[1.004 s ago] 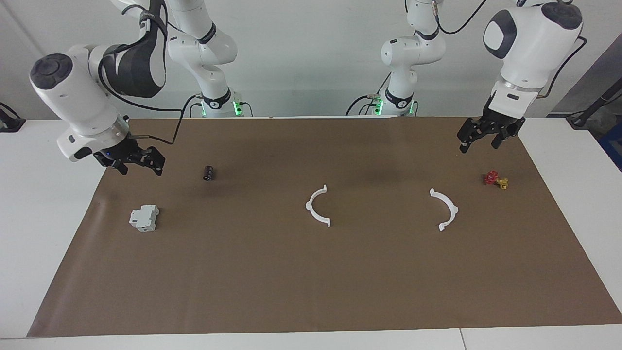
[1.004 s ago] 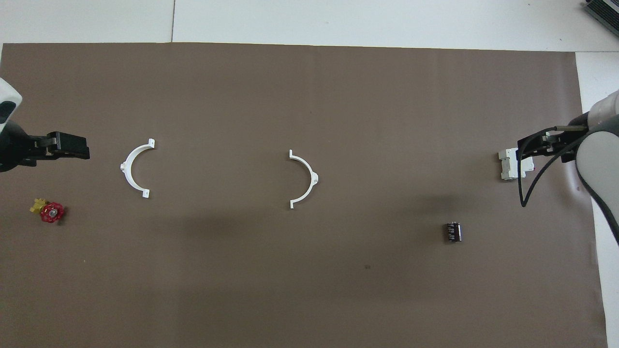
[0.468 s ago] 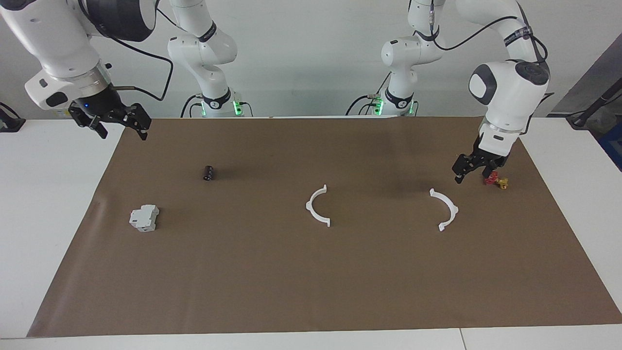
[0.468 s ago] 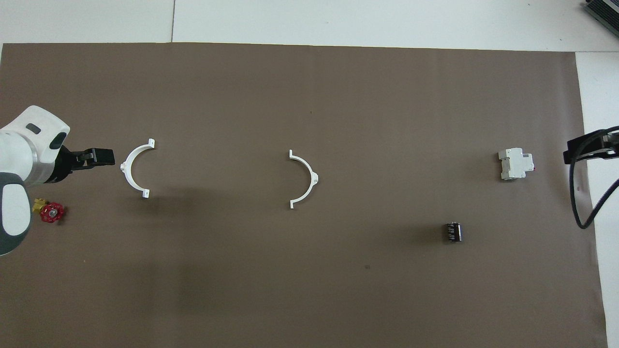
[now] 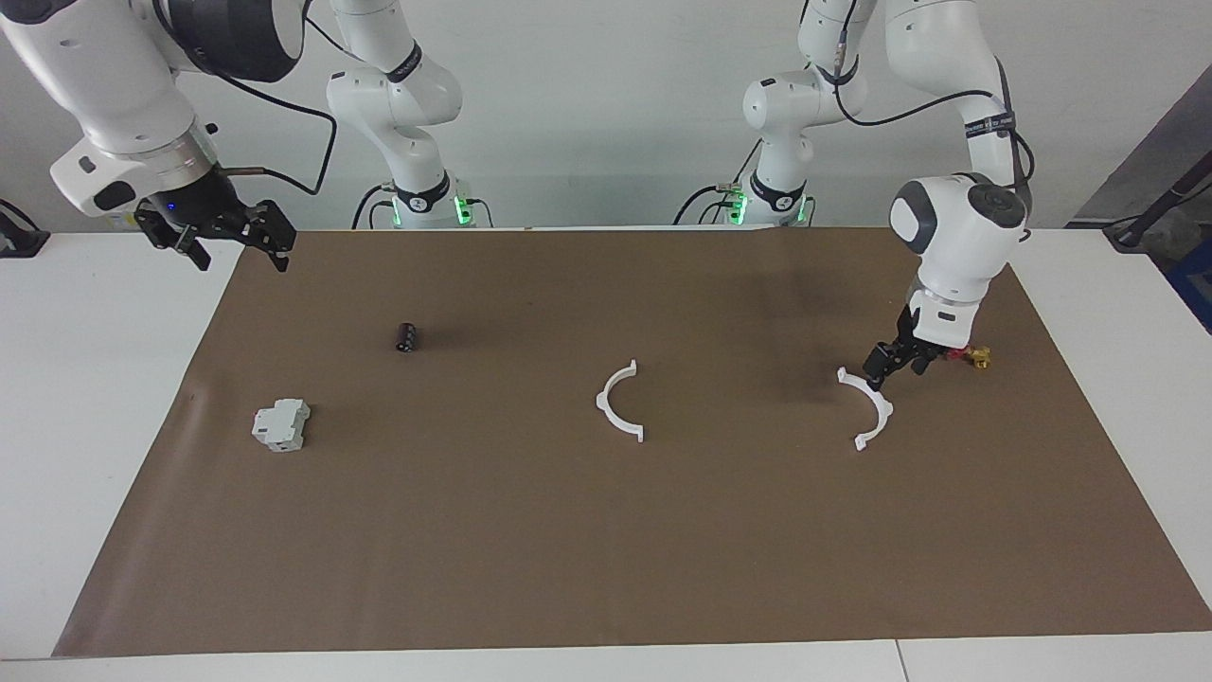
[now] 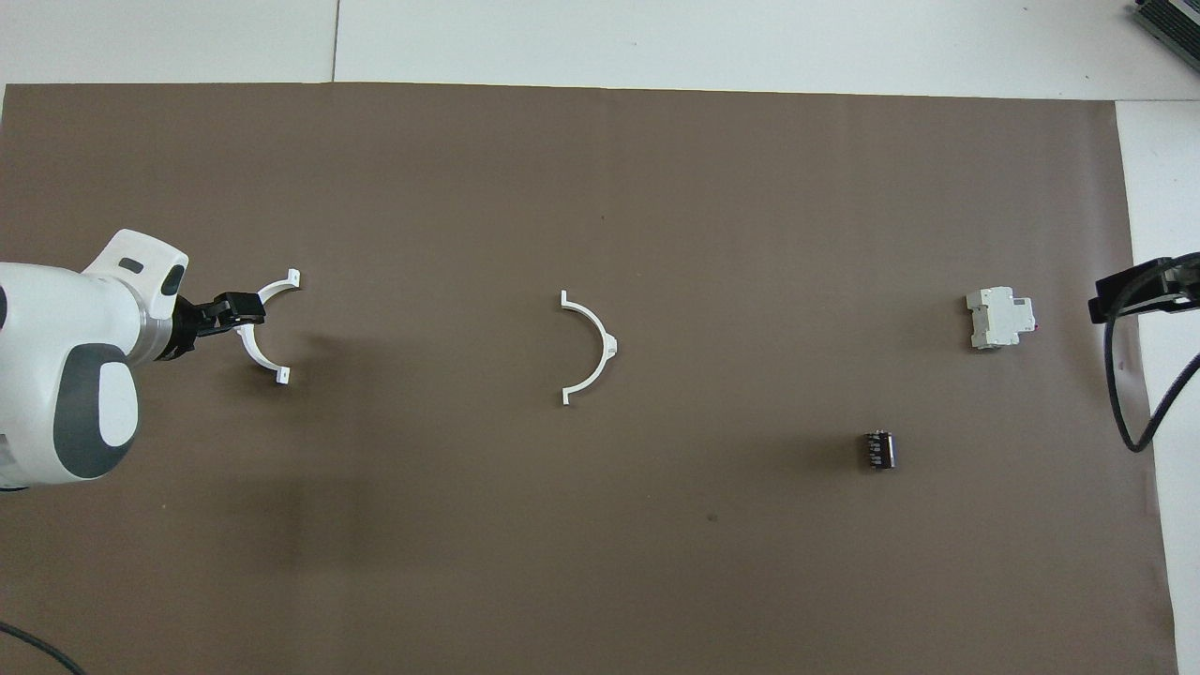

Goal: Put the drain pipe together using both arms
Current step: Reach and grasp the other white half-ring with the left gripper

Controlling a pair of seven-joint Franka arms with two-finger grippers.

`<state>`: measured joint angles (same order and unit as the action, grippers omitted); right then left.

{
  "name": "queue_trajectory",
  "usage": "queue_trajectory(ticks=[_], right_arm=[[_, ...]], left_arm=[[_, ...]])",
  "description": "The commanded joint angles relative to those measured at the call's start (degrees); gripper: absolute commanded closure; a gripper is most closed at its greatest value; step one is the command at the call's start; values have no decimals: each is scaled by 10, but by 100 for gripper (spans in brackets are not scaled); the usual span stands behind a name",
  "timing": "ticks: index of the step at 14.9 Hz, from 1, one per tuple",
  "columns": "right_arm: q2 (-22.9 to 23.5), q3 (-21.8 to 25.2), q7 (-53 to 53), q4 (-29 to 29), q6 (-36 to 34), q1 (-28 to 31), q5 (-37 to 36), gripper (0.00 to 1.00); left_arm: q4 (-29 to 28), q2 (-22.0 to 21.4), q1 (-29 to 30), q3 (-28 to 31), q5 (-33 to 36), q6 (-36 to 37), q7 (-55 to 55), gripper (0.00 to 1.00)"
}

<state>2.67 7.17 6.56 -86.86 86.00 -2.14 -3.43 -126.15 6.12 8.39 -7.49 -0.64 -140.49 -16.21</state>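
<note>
Two white half-rings of the drain pipe lie apart on the brown mat [image 5: 606, 549]. One half-ring [image 5: 620, 403] lies mid-table, also in the overhead view [image 6: 592, 347]. The other half-ring [image 5: 873, 409] lies toward the left arm's end, also in the overhead view [image 6: 264, 330]. My left gripper [image 5: 885, 371] is open and low at this half-ring's outer curve, also in the overhead view [image 6: 239, 309]. I cannot tell whether it touches the ring. My right gripper [image 5: 237, 256] is open and empty, raised over the mat's edge at the right arm's end, and waits.
A grey-white boxy block [image 5: 281, 424] and a small black cylinder [image 5: 407, 337] lie toward the right arm's end. A small red and yellow valve [image 5: 975, 356] lies just beside the left gripper, nearer to the robots than the half-ring.
My left gripper came down and moved from near the valve to the half-ring's outer curve. My right gripper rose and drew back from over the block, then held still.
</note>
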Motion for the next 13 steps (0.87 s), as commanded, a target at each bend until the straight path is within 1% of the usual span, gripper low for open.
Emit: queue_trajectory(ticks=[1,8,13], right_arm=[[-16,-3,20,-2,-3,2,-1,0],[-20,-3,16,-8,-5,1,0,0],[-38,-6,-10,-42,-7,-1,-6,0]], left_arm=[[-3,19,-6,4,-4,-27,-16,0],[-3,50,-5,4,-3,-50,-15,0],[-4,57,-6,4,-3,-61,-15,0]])
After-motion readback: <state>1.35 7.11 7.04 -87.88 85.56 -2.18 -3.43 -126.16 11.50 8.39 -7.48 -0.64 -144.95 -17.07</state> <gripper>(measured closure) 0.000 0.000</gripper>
